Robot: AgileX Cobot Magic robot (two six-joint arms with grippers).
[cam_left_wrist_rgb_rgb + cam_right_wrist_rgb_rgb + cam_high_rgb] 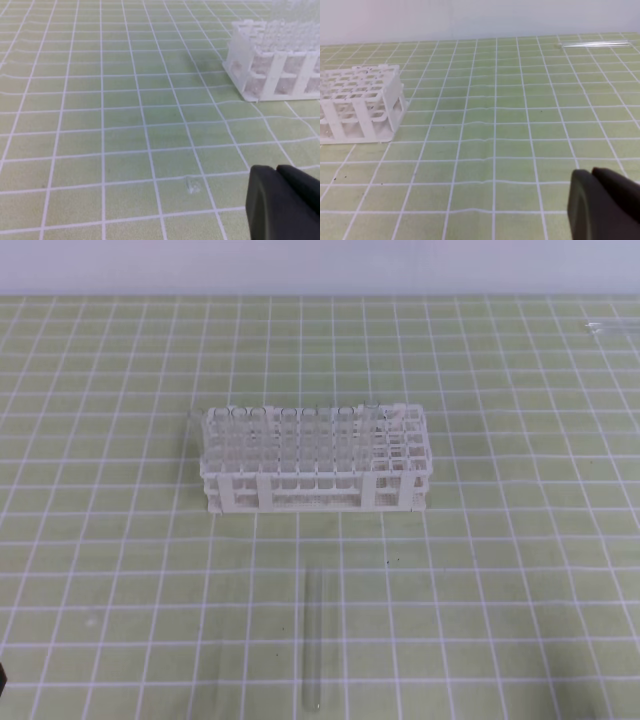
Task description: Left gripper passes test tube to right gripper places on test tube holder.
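Your counter (pixel 520 570) is the biggest thing here, covered by a light green mat with white grid lines, and a pale wall runs along its far edge.

Next in size is the white rack (pixel 316 458). It stands near the middle of the counter, with its long side facing you in the high view. Many clear tubes stand in its holes on the left part; the holes at the right end look open.

The test tube (pixel 313 640) lies flat on the mat, in front of the rack and well apart from it. Its long side runs from the near edge toward the rack, almost along the grid lines. One end points at the rack and the other end points at the near edge. You cannot tell from here which end is the round one.

Another clear tube (pixel 595 44) lies flat far off by the far right corner, running sideways.

Your left pincer (pixel 287 205) shows only as a black piece in the bottom right corner of its own camera. The test tube is not seen in that view, so you cannot tell how close it is. You cannot tell how wide it is open, and nothing is seen in it.

Your right pincer (pixel 605 205) looks just the same in its own view: a black piece low on the right, holding nothing you can see, opening unclear.
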